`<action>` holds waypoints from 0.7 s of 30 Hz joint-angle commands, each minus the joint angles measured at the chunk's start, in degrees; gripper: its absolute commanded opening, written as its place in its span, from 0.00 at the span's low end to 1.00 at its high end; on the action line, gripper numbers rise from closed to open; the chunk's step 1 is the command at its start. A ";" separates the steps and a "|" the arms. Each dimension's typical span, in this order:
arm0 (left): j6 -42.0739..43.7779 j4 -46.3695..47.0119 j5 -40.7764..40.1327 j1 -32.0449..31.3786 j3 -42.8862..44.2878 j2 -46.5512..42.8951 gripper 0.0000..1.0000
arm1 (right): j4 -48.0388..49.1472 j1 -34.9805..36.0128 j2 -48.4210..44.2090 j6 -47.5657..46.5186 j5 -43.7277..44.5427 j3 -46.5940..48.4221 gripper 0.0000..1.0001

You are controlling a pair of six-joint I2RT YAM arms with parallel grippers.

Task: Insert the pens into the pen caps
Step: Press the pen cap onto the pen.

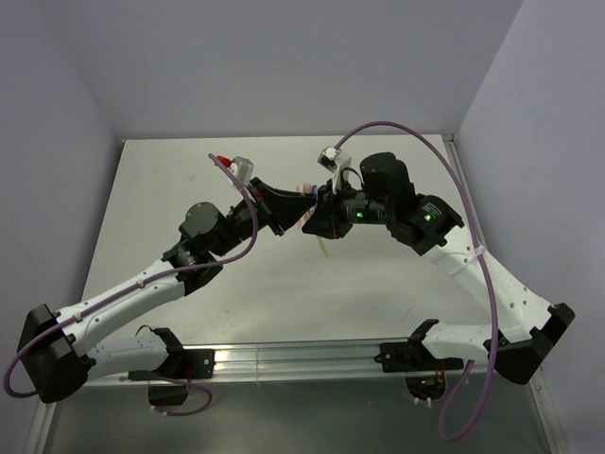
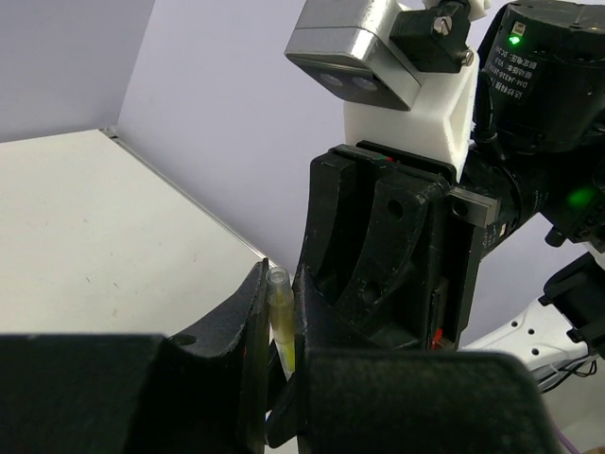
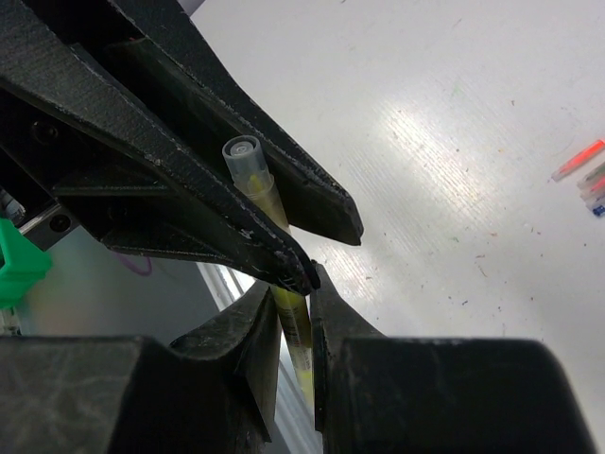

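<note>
Above the table [image 1: 189, 189], left gripper [image 2: 280, 286] and right gripper [image 3: 289, 305] both clench the yellow pen [image 3: 268, 201].

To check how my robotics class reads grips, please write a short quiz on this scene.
1. True or false: the thin yellow plastic pen lies flat on the white table.
2. Left gripper and right gripper: which clamps it? A left only; B right only; C both.
3. Fill in: in the right wrist view, the small loose coloured pens lie near the ___ edge.
Key: 1 false; 2 C; 3 right.
</note>
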 commanded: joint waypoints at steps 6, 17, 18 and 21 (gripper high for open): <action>-0.86 -17.72 14.84 -6.88 -7.99 3.01 0.00 | 25.77 -4.86 -1.72 2.29 18.00 11.91 0.00; 1.34 -24.31 5.70 -5.66 0.61 -0.15 0.01 | 23.31 -4.86 -1.19 2.91 6.59 11.65 0.00; 1.43 -24.49 4.82 -5.22 2.45 -0.51 0.06 | 22.70 -4.86 -1.28 3.08 5.10 11.39 0.00; 0.46 -24.67 1.82 -2.32 6.05 -2.26 0.22 | 23.48 -4.77 -2.42 4.84 -2.02 8.67 0.00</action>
